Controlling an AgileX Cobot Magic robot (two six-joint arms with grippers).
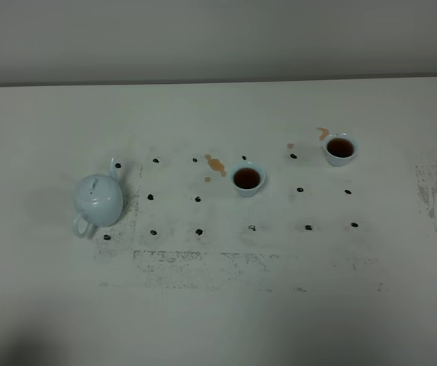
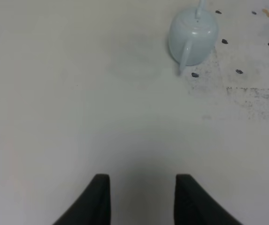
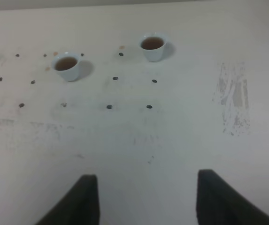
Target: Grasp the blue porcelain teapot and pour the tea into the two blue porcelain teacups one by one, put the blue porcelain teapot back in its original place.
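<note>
The blue porcelain teapot (image 1: 98, 200) stands upright on the left of the white table, lid on, spout pointing away and loop handle toward the front. In the left wrist view the teapot (image 2: 193, 33) lies well beyond my left gripper (image 2: 142, 178), which is open and holds nothing. Two blue porcelain teacups hold dark tea: one (image 1: 247, 179) at the middle, the other (image 1: 340, 149) further right and back. The right wrist view shows both teacups (image 3: 66, 65) (image 3: 153, 46) far ahead of my right gripper (image 3: 146, 174), open and holding nothing. Neither gripper appears in the exterior high view.
Small tea spills (image 1: 216, 165) (image 1: 322, 133) stain the table beside each cup. A grid of black dots (image 1: 198, 200) marks the surface. A scuffed grey patch (image 1: 435, 198) lies at the right. The table's far edge (image 1: 218, 82) meets a wall.
</note>
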